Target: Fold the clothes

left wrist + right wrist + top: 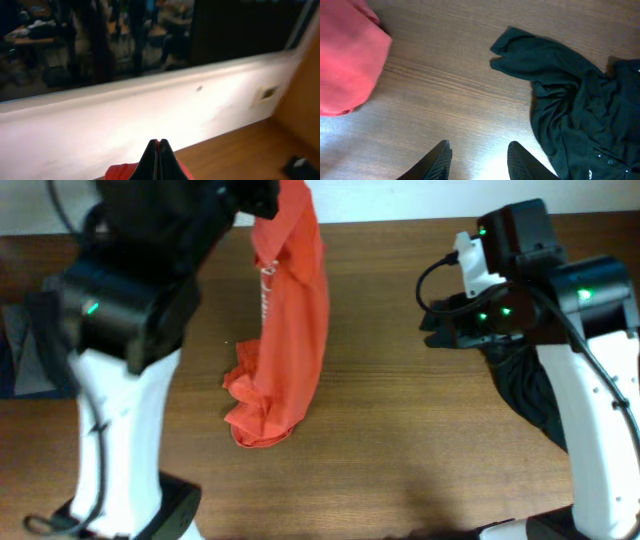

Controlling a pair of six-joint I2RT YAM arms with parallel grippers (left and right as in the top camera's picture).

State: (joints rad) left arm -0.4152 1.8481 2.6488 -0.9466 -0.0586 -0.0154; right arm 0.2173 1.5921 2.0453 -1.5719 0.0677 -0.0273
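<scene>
While the left gripper (pixel 158 147) pinches the orange-red T-shirt (pixel 300 310), the right gripper (pixel 477 162) hangs empty.
Left jaws are fully closed on fabric; the shirt drapes below them onto the table (pixel 400 430). Right jaws stand partly open; the black shirt (pixel 560 95) lies ahead-right of them, untouched.

a brown wood-grain tabletop (pixel 400 380) carries two garments. the orange-red t-shirt (pixel 290 310) touches the wood only with its crumpled lower end, left of the middle and about halfway between the far and near edges. the rest of it rises off the surface toward the far edge. the black shirt (pixel 525 385) lies rumpled near the right edge, partly hidden in the overhead view. in the right wrist view, one sleeve reaches toward the t-shirt. bare wood separates the two garments.
</scene>
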